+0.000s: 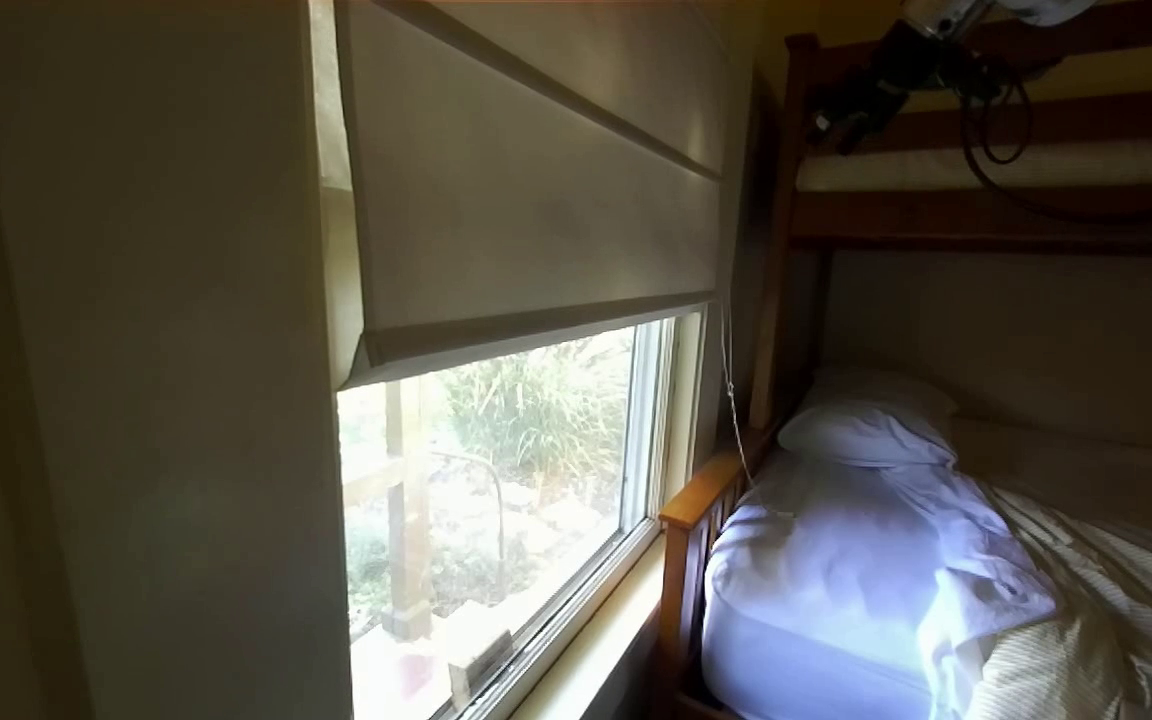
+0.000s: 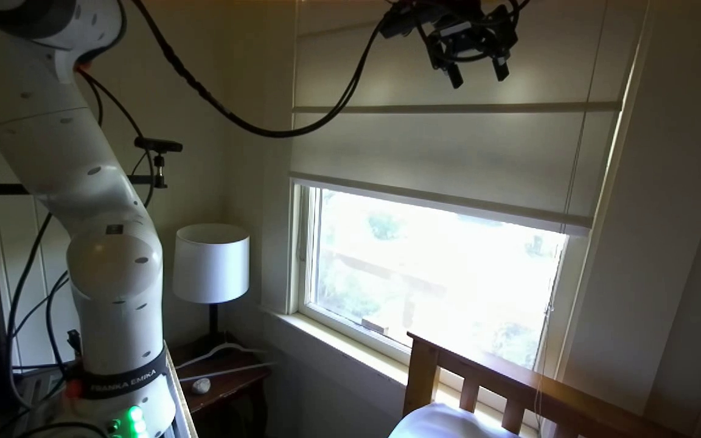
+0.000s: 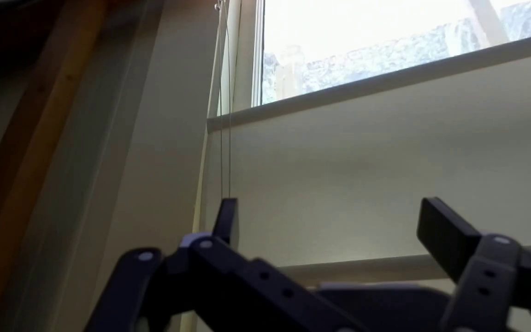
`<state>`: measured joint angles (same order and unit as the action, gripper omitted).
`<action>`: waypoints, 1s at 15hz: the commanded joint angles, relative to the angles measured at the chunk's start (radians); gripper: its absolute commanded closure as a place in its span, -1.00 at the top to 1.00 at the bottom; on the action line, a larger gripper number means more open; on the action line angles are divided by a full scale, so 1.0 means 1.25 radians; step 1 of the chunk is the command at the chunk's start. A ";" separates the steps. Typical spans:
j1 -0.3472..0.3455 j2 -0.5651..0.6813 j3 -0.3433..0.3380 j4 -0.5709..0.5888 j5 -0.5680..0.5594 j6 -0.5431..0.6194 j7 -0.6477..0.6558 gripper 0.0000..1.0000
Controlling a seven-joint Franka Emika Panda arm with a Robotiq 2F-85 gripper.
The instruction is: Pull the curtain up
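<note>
The beige-grey curtain hangs over the upper part of the window in both exterior views (image 1: 536,220) (image 2: 435,149). Its straight bottom edge sits partway down, with bright glass below. It also fills much of the wrist view (image 3: 339,170), which stands upside down, so the window shows at the top. Thin pull cords (image 1: 731,385) hang at one side of the curtain, also in the other views (image 2: 548,310) (image 3: 225,92). My gripper (image 3: 330,221) is open and empty. It is high in both exterior views (image 1: 836,138) (image 2: 478,76), fingers pointing down.
A wooden bunk bed (image 1: 996,215) with a pillow (image 1: 866,425) and white bedding (image 1: 826,570) stands beside the window. A bed end rail (image 2: 509,371) is below the glass. A white lamp (image 2: 210,264) stands in the corner. A black cable (image 2: 277,132) loops from the arm.
</note>
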<state>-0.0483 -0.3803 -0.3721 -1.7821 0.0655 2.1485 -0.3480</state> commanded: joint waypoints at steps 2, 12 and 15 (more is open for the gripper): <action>-0.022 0.020 0.016 0.014 0.015 -0.003 -0.008 1.00; -0.115 0.295 -0.004 0.278 -0.048 0.042 -0.002 1.00; -0.151 0.384 0.008 0.392 -0.057 0.005 0.073 1.00</action>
<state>-0.1895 -0.0373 -0.3746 -1.4827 -0.0008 2.2143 -0.3216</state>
